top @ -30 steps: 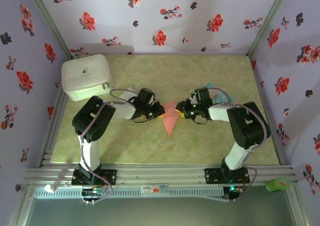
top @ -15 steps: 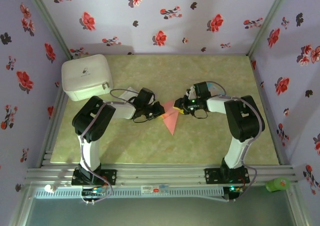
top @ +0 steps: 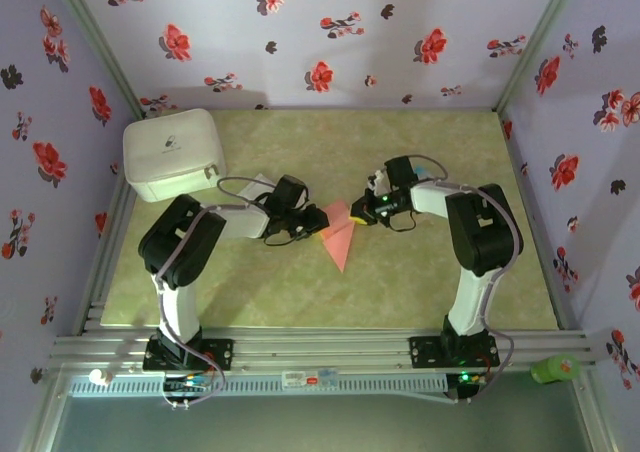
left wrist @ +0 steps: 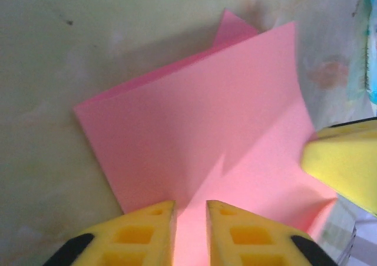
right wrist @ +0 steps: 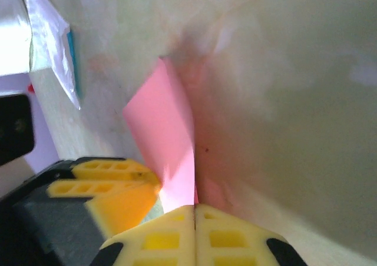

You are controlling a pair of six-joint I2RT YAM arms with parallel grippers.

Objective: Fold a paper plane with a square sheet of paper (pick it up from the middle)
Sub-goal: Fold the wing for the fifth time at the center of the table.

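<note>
Flowered purple walls enclosed a pale green desk [top: 420, 282], with a white box [top: 172, 154] at its far left corner. The pink paper [top: 338, 237] lay at the middle of the desk between the two arms. It was partly folded and its point was aimed at the near edge.

The left claw [top: 310, 225] was at the paper's left edge. In the left wrist view its yellow fingers [left wrist: 138, 230] stood a narrow gap apart, with pink paper showing in the gap, and no pinch on the paper could be confirmed.

The right claw [top: 358, 212] was at the paper's far right edge. In the right wrist view its fingers [right wrist: 227, 233] were pressed fully together, a raised flap of the paper running down into the seam, so it appeared to have the paper nipped there.

A pale clear packet [top: 255, 184] lay just beyond the left arm, and a teal packet [top: 432, 172] lay just beyond the right arm.
</note>
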